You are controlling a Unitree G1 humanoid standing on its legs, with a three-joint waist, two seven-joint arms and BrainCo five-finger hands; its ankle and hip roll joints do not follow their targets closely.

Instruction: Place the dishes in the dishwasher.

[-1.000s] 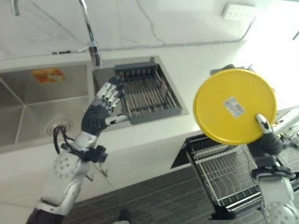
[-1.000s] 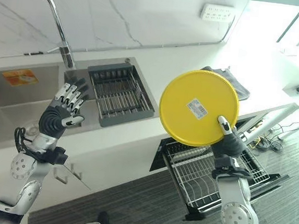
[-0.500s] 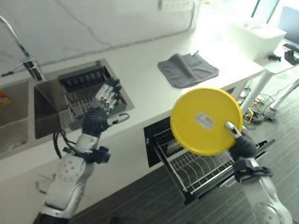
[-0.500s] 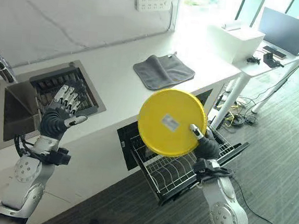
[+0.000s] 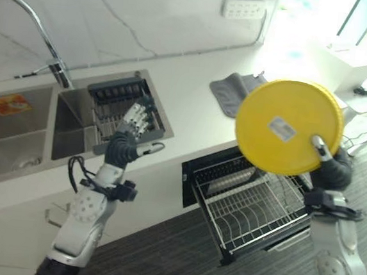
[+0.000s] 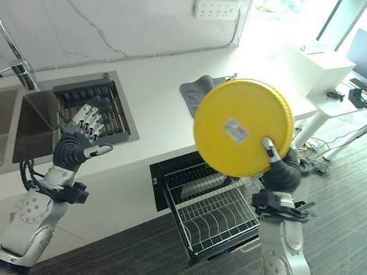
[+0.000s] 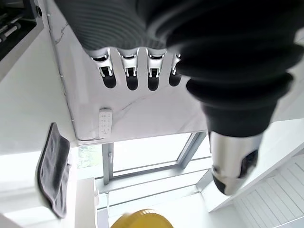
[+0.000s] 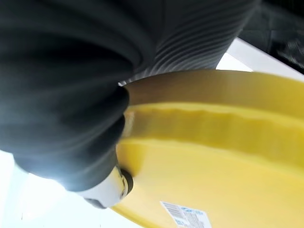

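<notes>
the right hand pinches the round yellow plastic plate at the plate's lower rim, about 5 o'clock on the disc, thumb pressed on the underside that faces the camera and the other fingers hidden behind it. the plate stands nearly upright in the air, its white sticker showing, its rim clear of everything around it. its upper edge overlaps the sight of the grey folded cloth on the white stone countertop, though it hangs out in front of the counter rather than on it.

below the plate, at 6 to 7 o'clock from it, the pulled-out wire dishwasher rack juts from the dark dishwasher opening under the counter's front edge. the rack's tines stand in rows, and open air separates the plate's bottom edge from the rack's top wires. dark wood-grain floor lies open around the rack on its front and both sides.

the left hand is raised at 9 o'clock from the plate, well apart from it, fingers straight and spread, holding nothing, in front of the counter edge by the steel sink. a grey dish drainer sits in the sink's right basin, and a curved steel tap rises behind it. a white socket strip is fixed to the marble wall at 12 o'clock.
</notes>
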